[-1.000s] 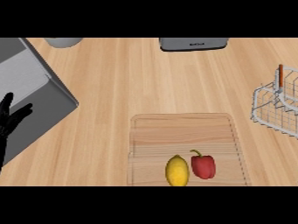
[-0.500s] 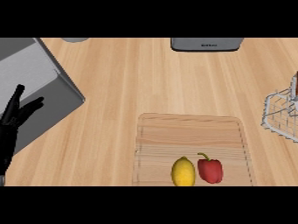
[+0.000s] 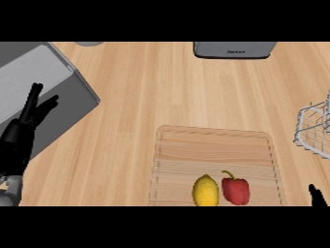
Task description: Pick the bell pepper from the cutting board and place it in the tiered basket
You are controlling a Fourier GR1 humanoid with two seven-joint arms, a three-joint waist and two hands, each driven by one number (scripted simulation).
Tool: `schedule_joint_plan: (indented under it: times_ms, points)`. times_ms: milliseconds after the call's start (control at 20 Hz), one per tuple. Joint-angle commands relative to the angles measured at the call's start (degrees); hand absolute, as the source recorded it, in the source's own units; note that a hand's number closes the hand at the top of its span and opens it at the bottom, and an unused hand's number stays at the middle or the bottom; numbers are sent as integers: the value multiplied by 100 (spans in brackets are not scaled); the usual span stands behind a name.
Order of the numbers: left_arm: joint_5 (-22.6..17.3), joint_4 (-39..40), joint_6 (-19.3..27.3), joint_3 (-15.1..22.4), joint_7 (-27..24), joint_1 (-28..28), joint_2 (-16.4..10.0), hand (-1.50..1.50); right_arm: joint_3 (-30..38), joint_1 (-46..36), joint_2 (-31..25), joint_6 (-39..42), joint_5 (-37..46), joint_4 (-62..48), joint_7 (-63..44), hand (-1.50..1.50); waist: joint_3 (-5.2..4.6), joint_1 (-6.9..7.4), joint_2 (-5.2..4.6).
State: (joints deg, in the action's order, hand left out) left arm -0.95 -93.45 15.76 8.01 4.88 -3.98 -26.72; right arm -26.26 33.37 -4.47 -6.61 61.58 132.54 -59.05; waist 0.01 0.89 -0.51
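Observation:
A red bell pepper (image 3: 235, 190) with a green stem lies near the front edge of the wooden cutting board (image 3: 214, 152), right beside a yellow lemon (image 3: 206, 191). The white wire tiered basket (image 3: 323, 133) stands at the right edge, partly cut off. My left hand (image 3: 17, 138) rests at the left with straight fingers pointing up, far from the board. Of my right hand (image 3: 316, 195) only a fingertip shows at the lower right, to the right of the board.
A large grey box-like appliance (image 3: 24, 89) fills the upper left, under my left hand. A dark grey device (image 3: 234, 49) sits at the back centre. A grey round object (image 3: 90, 43) peeks in at the top left.
The view has shifted, so everything sits further right in the picture. My left hand has risen a little. The right fingertip has moved in from the lower right edge.

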Motion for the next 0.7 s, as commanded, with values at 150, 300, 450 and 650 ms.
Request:
schedule_joint_plan:
  times_ms: [150,300,450,650]
  points:
    - [-17,800,-138,-109,147,-645,178,0,-343,-1638,436,1115,590,-553,-1815,-150,-15,-36,-14]
    - [-35,597,-267,-214,-55,-178,37,0,-321,-1830,441,1061,501,-833,-2006,-150,-9,5,20]
    - [-78,1003,-288,-335,-266,-276,187,0,-727,-1579,443,1079,771,-664,-2059,-150,-11,-85,35]
    - [133,610,-193,-139,131,-289,266,0,-712,-1572,445,1131,1089,-994,-1919,-150,-4,-93,49]
